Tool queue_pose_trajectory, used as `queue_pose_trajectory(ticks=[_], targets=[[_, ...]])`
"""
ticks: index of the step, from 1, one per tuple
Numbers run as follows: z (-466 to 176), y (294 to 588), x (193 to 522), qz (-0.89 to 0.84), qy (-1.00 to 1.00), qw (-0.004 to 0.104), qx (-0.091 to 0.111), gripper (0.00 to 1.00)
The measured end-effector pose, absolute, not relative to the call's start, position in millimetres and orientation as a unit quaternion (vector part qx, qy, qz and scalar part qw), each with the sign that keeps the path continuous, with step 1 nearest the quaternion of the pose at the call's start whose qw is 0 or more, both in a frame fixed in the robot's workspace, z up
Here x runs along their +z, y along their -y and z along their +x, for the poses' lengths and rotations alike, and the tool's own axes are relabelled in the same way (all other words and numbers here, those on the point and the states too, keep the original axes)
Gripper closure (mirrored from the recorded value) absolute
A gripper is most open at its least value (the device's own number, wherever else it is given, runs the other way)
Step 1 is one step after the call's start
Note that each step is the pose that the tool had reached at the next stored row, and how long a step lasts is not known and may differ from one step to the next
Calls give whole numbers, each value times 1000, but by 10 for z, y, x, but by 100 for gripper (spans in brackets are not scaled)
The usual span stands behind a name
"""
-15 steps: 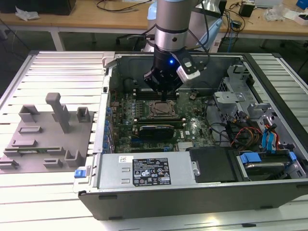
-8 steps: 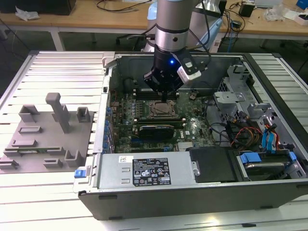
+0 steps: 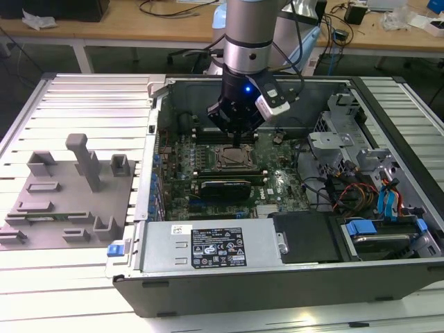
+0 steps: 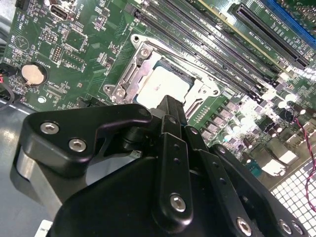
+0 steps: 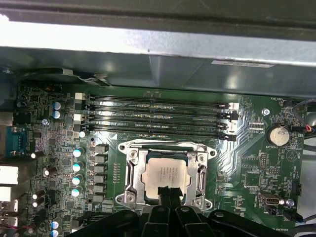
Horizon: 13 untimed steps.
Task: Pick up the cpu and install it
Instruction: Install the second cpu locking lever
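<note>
Fixture blocks (image 3: 69, 198) of grey plastic sit on the ribbed metal worktop (image 3: 83, 97) at the exterior view's left, close beside the open computer case (image 3: 277, 277). Moving toward the middle of that view, the green motherboard (image 3: 208, 180) lies flat inside the case, with the power supply (image 3: 215, 246) along its near edge. Above the board the robot arm (image 3: 248, 35) comes straight down, and its black hand (image 3: 236, 142) hangs just over the socket (image 3: 232, 158).

In both wrist views the cpu (image 5: 164, 175) (image 4: 160, 86), a silvery square, lies inside the metal socket frame (image 5: 129, 168), flat and level with it as far as the angle lets me judge. The fingertips (image 5: 167, 193) are pressed together into one narrow tip that reaches over the chip's edge; whether it touches the chip I cannot tell, and nothing is pinched between them. Memory slots (image 5: 158, 116) run beside the socket, and a coin battery (image 5: 278, 135) sits near the board's edge.

At the exterior view's right, drive bays (image 3: 347, 139) and coloured cables (image 3: 361, 198) fill the case's end.
</note>
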<state>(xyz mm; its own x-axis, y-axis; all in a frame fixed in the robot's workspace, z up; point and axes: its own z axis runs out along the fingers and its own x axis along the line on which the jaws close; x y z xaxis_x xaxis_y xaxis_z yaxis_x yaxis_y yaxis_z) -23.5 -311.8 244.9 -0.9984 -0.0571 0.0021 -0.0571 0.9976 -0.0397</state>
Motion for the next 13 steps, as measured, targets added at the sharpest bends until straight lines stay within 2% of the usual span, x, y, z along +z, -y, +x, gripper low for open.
queue_pose_trajectory(ticks=[8, 13], targets=[[-234, 3146, 2451, 29, 999, 1, 20, 89], [-236, 3270, 2450, 29, 999, 0, 18, 89]])
